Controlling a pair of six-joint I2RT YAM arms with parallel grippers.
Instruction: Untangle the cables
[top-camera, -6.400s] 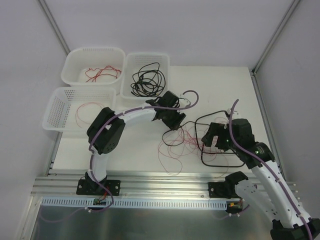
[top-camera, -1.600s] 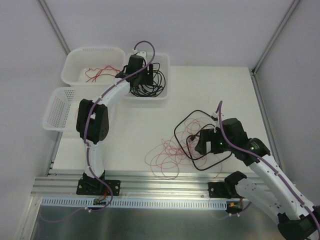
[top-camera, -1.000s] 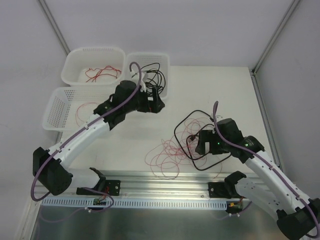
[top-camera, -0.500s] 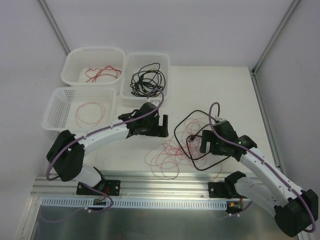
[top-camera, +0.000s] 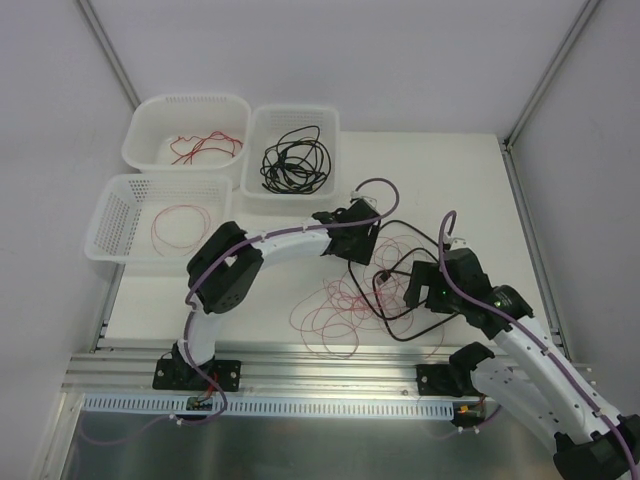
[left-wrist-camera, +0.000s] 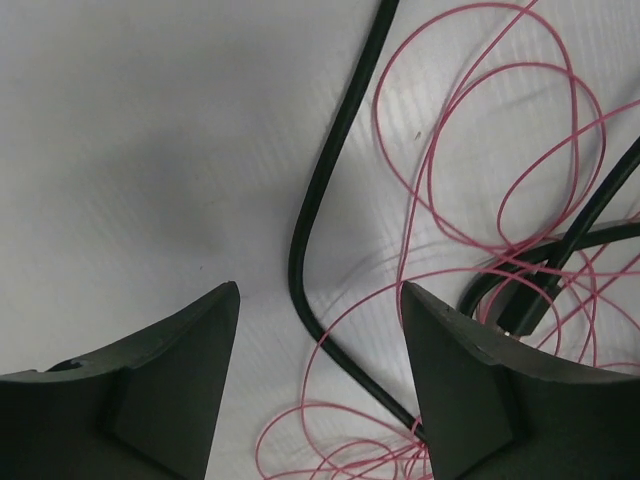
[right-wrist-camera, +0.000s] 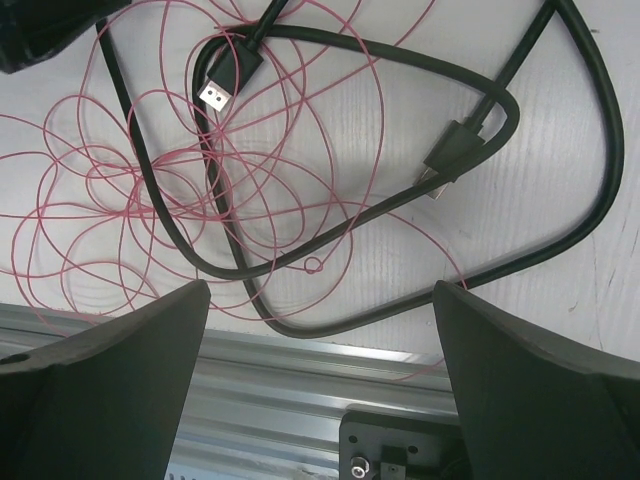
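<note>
A loose tangle lies on the white surface (top-camera: 440, 180) between the two arms. A thick, smooth black cable (left-wrist-camera: 297, 250) forms a wide loop, longer side to side, threaded through round coils of thin red wires (right-wrist-camera: 200, 200). Its flat plug (right-wrist-camera: 222, 85) points down-left in the right wrist view (tip white). The left pincer (left-wrist-camera: 318, 300) and right pincer (right-wrist-camera: 320, 290) hang released above it. The frame edges cut off some loops.

The left arm (top-camera: 275, 240) folds sharply at the elbow and reaches toward 3 o'clock; the left pincer (left-wrist-camera: 318, 300) points downward, fingers spread apart; the right arm (top-camera: 515, 335) stretches toward 10 o'clock; the right pincer (right-wrist-camera: 320, 290) gapes wide, gripping nothing.
</note>
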